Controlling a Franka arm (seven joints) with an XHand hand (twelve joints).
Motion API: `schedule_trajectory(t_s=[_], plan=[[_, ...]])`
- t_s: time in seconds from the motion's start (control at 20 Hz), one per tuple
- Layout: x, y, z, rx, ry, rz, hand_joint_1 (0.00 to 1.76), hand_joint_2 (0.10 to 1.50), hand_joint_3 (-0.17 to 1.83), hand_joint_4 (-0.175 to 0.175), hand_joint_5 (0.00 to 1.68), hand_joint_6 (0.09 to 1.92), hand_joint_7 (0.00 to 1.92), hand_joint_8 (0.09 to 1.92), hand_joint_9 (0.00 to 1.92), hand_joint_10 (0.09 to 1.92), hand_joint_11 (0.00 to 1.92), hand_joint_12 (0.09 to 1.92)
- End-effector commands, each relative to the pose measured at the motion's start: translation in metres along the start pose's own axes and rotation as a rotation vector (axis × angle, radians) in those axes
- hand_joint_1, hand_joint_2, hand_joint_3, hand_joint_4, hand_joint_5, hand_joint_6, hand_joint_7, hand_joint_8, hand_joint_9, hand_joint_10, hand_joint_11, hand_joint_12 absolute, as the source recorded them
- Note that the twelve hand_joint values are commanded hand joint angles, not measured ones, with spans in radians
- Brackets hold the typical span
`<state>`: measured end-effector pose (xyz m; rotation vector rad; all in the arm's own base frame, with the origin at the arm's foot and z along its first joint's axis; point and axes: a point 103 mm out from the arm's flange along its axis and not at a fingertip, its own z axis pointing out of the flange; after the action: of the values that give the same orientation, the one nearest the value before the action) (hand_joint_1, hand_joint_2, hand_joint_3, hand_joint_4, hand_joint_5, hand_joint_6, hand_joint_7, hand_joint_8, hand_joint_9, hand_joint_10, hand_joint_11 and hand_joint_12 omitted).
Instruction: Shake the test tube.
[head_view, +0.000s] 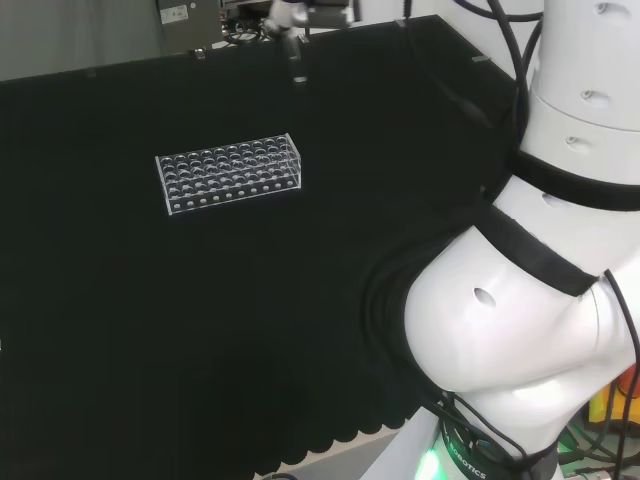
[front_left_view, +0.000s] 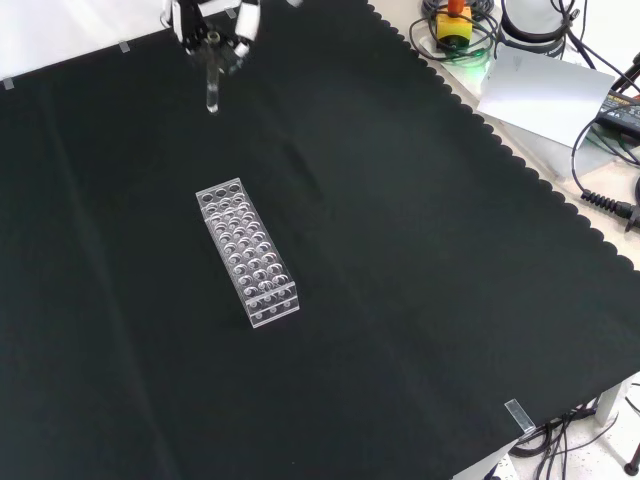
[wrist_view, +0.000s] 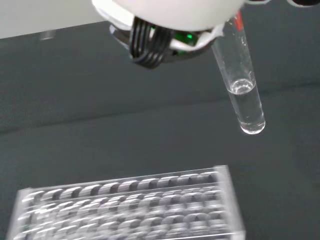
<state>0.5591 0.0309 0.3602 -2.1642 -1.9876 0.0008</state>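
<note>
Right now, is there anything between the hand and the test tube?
No. The hand already holds the test tube above the cloth, apart from the rack; nothing visible stands between them.

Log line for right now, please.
hand: shut on test tube | tube: lifted, some clear liquid | rack: on cloth, apart from tube

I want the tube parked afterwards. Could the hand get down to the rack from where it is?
Probably yes: the hand holds the test tube above bare cloth, nothing between it and the rack.
</note>
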Motion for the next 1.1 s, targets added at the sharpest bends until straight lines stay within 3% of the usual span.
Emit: schedule_trajectory(t_s=[0.05,0.3,0.5,0.55,0.65,0.75,1.1], plan=[[0.11,-0.011,0.015,0.051,0.077,-0.21,1.23,0.65,0.62,-0.175,1.36,0.48,1.67,0.56,1.58,0.51,1.02,1.11],[0.152,-0.022,0.016,0.064,0.106,-0.308,1.23,0.65,0.62,-0.175,1.36,0.48,1.67,0.56,1.58,0.51,1.02,1.11],[0.142,-0.021,0.015,0.059,0.099,-0.296,1.23,0.65,0.62,-0.175,1.36,0.48,1.67,0.56,1.58,0.51,1.02,1.11],[0.133,-0.02,0.014,0.057,0.094,-0.282,1.23,0.65,0.62,-0.175,1.36,0.48,1.67,0.56,1.58,0.51,1.02,1.11],[0.11,-0.018,0.014,0.055,0.075,-0.239,1.29,0.58,0.73,-0.175,1.36,0.52,1.5,0.56,1.58,0.49,1.02,1.09],[0.083,-0.014,0.014,0.054,0.049,-0.174,1.32,0.55,0.79,-0.175,1.35,0.55,1.42,0.57,1.58,0.49,1.02,1.09],[-0.025,-0.008,0.01,0.044,-0.058,0.06,1.33,0.54,0.81,-0.175,1.34,0.57,1.4,0.58,1.58,0.49,1.01,1.09]])
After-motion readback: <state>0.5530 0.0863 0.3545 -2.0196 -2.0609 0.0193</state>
